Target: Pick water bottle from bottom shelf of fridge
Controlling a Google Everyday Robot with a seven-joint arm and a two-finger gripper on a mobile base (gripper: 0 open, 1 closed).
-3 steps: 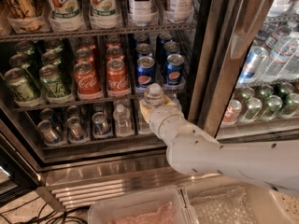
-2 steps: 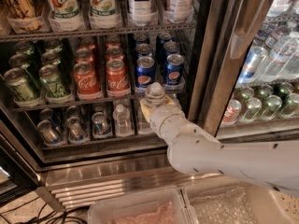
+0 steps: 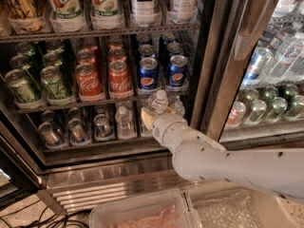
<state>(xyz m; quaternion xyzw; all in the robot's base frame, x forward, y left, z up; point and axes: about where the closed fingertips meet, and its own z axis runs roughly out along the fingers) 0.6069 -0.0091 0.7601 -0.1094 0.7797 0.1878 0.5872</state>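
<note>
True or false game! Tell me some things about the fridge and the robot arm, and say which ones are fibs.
1. The tool, reaching into the fridge at the bottom shelf, holds a water bottle. True.
2. The red cans stand on the bottom shelf. False: they are on the shelf above it.
3. The blue cans stand beside the red cans. True.
4. The top row holds only cans. True.

A smooth white arm (image 3: 223, 167) was seen, built of thick rounded segments, with a ringed cylindrical wrist and a few small dark holes dotted along its casing. The gripper (image 3: 153, 112) was found at the front of the bottom shelf (image 3: 95, 145), with a pale yellowish part at its end.
</note>
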